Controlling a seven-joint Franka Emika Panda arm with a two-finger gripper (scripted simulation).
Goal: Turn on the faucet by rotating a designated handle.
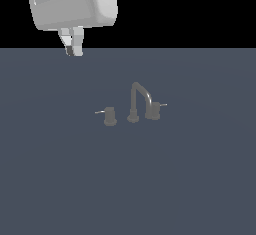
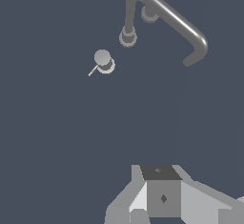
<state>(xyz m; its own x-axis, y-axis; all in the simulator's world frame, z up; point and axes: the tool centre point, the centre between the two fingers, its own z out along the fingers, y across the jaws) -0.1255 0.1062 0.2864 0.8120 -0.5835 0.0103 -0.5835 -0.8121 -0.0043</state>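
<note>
The gripper [image 1: 74, 50] hangs high up at about 11 o'clock in the exterior view, under the big white end of the robot arm [image 1: 72, 4]. Its two fingers [image 1: 78, 41] are pressed close together and hold nothing. It is well apart from the faucet [image 1: 140, 99], with bare floor between them.

The faucet is small and grey and stands near the middle of the dark blue-grey floor [image 1: 128, 179]. Its tall bent spout [image 1: 141, 92] curves over like a candy cane. The designated handle [image 1: 110, 116] is a short round stub at about 9 o'clock from the spout's foot, with a thin pale pin [image 1: 100, 112] poking out away from the spout. The twin handle [image 1: 153, 111] sits at about 3 o'clock from the spout's foot, and its pin points the other way.

In the wrist view the designated handle [image 2: 103, 61] shows from above, just beside the spout's foot [image 2: 127, 37], and nothing touches it
</note>
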